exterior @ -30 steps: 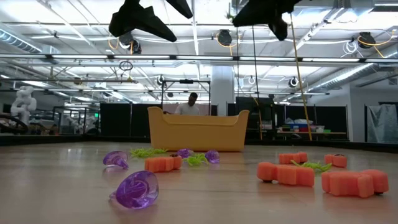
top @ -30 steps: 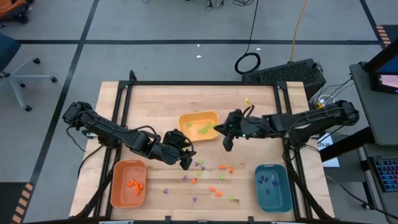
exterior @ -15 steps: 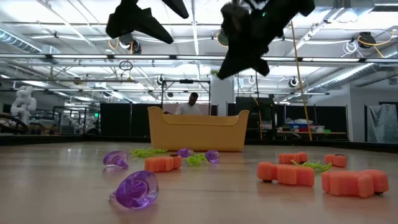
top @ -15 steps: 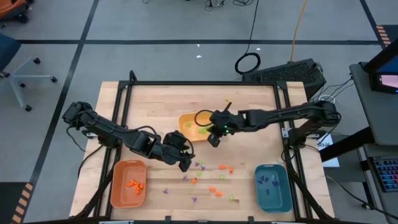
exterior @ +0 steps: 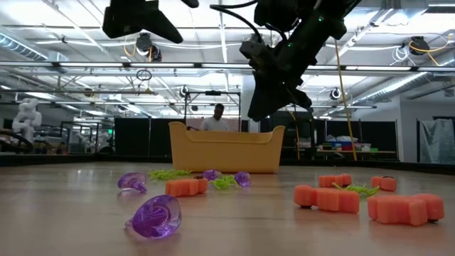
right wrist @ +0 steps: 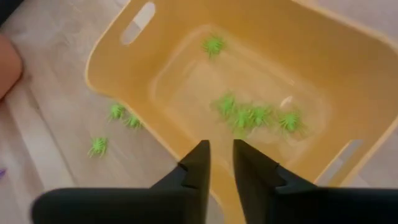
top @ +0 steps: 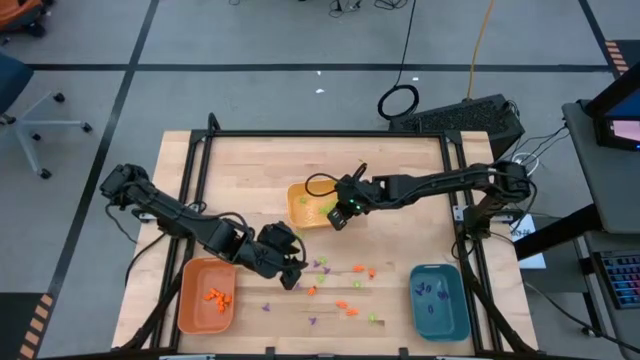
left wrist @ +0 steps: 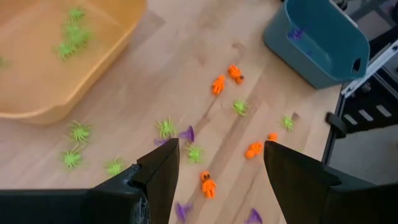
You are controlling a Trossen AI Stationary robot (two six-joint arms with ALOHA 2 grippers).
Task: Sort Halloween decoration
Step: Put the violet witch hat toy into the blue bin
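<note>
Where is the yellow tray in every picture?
High view: yellow tray at the table's middle, under the right tool.
Low view: the tray stands centre, far across the table.
Left wrist view: its corner at upper left.
Right wrist view: it fills most of the picture.
Shared landmark: the green spiders inside it.

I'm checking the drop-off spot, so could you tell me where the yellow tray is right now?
In the high view, the yellow tray sits mid-table, with the right claw over its near right corner and green spiders lying inside it.
</note>
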